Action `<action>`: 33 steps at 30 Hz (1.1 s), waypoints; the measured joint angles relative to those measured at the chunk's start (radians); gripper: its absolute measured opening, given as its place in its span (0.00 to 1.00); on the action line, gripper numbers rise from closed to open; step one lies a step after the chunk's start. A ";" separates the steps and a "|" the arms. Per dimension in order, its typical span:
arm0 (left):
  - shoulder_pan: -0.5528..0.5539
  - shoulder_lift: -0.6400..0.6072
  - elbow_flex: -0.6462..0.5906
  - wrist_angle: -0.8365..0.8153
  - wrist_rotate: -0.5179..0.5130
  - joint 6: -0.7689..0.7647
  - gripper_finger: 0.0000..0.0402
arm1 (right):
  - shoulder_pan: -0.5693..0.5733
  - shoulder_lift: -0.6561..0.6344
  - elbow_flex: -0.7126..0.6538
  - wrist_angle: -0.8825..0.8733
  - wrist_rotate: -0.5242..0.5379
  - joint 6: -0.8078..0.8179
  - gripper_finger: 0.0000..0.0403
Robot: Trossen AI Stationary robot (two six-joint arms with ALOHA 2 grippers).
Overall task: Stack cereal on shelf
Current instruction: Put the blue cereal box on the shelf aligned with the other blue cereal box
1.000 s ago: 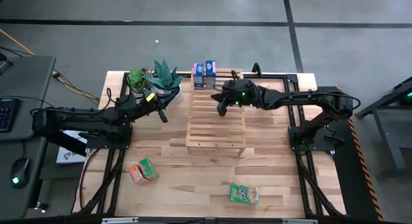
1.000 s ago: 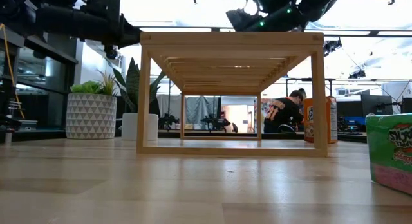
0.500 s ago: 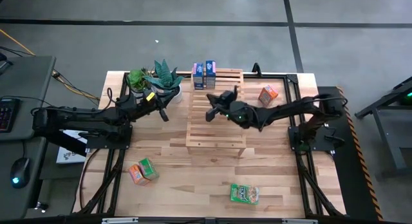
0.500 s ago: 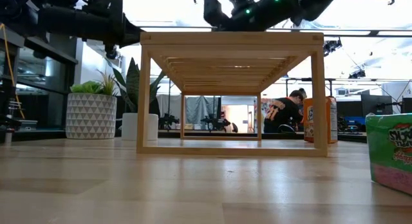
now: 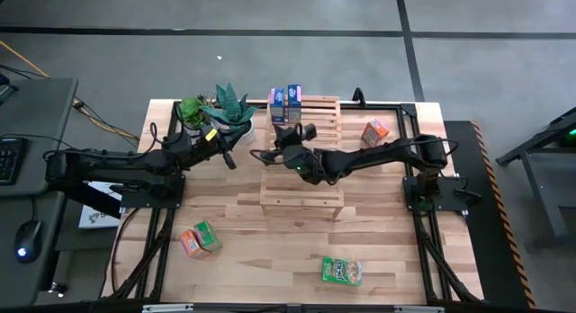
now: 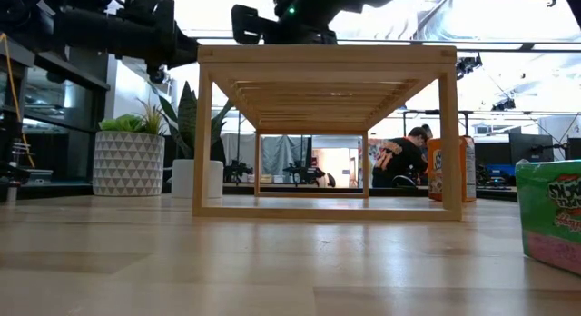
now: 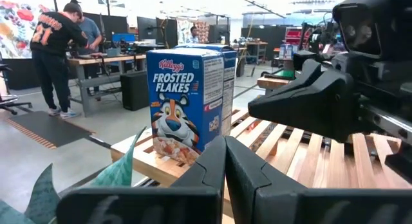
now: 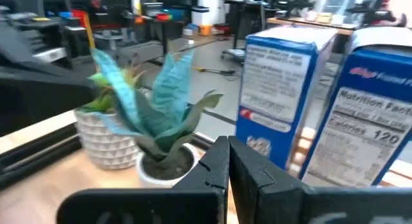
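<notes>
So right now the right pincer [image 5: 270,154] is pressed together and holding nothing, stretched out over the left part of the shelf [image 5: 301,183], with the two blue boxes [image 5: 286,105] standing on the slats just beyond it. The left pincer [image 5: 229,161] is also pressed together and empty, parked off the shelf's left side, near the two potted plants [image 5: 219,111].

The rest of the cereal is nowhere near either pincer. One orange box [image 5: 374,131] sits on the surface well off to the far side of the right arm, an orange and green pair [image 5: 199,239] lies on the surface down toward the front edge, and the last green box [image 5: 342,271] is flat on its side, also by the front edge.

What worries me: the right pincer is really close to those standing blue boxes, and they look tall and light, so I'd guess a careless swing of the wrist or forearm would tip them off the back edge. The plant leaves are right there too and could snag. The two pincers also aren't far apart, so if both go for the same side, they could bump. And the flat green box probably needs a tricky low grab off the surface.
</notes>
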 joint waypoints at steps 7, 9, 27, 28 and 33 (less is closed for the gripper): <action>0.000 0.000 0.000 0.005 0.001 0.000 0.00 | -0.036 0.008 0.006 -0.001 0.042 0.003 0.00; 0.000 0.000 0.000 0.006 0.001 -0.002 0.00 | -0.050 0.008 0.006 0.000 0.034 0.009 0.00; 0.000 0.000 0.000 0.006 -0.001 -0.001 0.00 | -0.096 0.008 0.004 -0.002 -0.012 0.047 0.00; 0.000 0.000 0.000 0.006 -0.001 -0.001 0.00 | -0.098 0.008 0.004 -0.002 -0.014 0.047 0.00; 0.000 0.000 0.000 0.006 -0.001 -0.001 0.00 | -0.099 0.008 0.004 -0.001 -0.014 0.045 0.00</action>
